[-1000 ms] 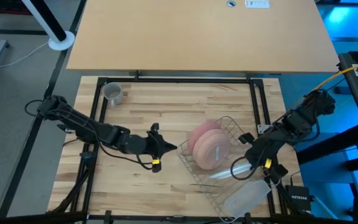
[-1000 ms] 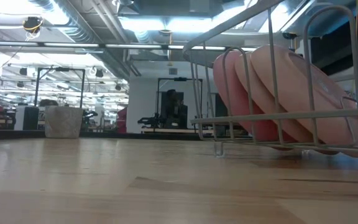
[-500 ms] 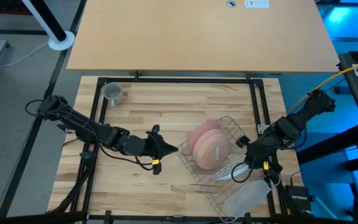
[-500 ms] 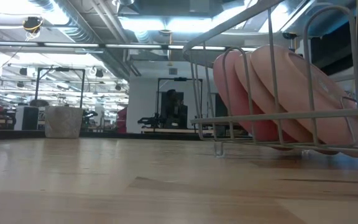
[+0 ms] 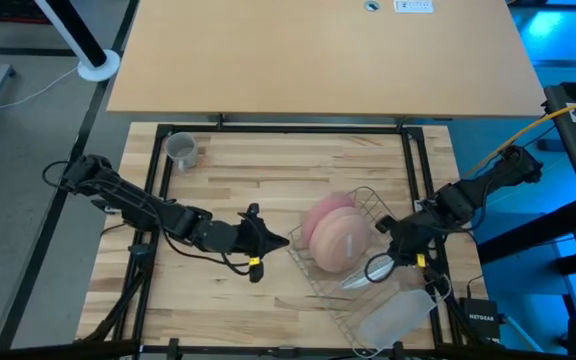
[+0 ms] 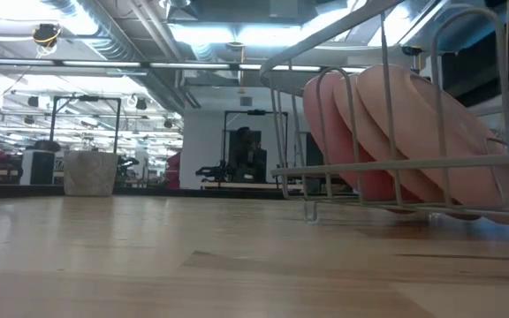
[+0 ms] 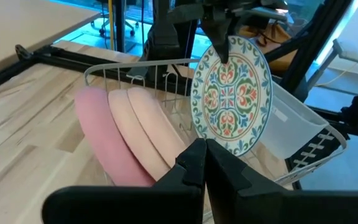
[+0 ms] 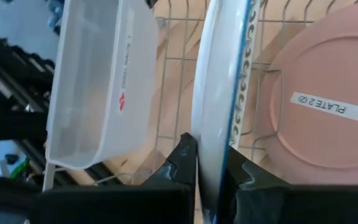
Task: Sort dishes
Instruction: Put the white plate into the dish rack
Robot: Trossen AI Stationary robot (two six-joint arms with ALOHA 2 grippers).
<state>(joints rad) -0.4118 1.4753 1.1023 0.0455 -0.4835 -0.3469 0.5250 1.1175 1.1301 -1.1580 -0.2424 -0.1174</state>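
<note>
The salmon-pink plates (image 5: 333, 233) stand on edge in the wire rack (image 5: 363, 205); they also show in the left wrist view (image 7: 135, 134) and the low view (image 6: 396, 132). My right gripper (image 5: 396, 250) is shut on the patterned plate (image 7: 232, 93), which stands upright over the rack's near right part, just right of the pink plates. My left gripper (image 5: 273, 240) is shut and empty, well above the table left of the rack and pointing at it. The grey mug (image 5: 181, 149) stands on its base at the far left corner. My right gripper pinches the patterned plate's upper rim (image 8: 207, 140) between its two fingers, one on the white underside and one on the patterned face. The fingers come from above and the table's right, slanting down. The plate hangs upright below them; whether its lower rim (image 7: 229, 151) touches the rack, I cannot tell.
A translucent plastic tray (image 5: 398, 315) stands in the rack's near right end. Bare wooden table (image 5: 258, 180) lies between the mug and the rack. A black frame (image 5: 288, 127) runs round the table's edges.
My right gripper has carried the patterned plate toward the table's left and a little toward its far edge, closer to the pink plates in the rack. It has stayed shut on the plate's rim.
</note>
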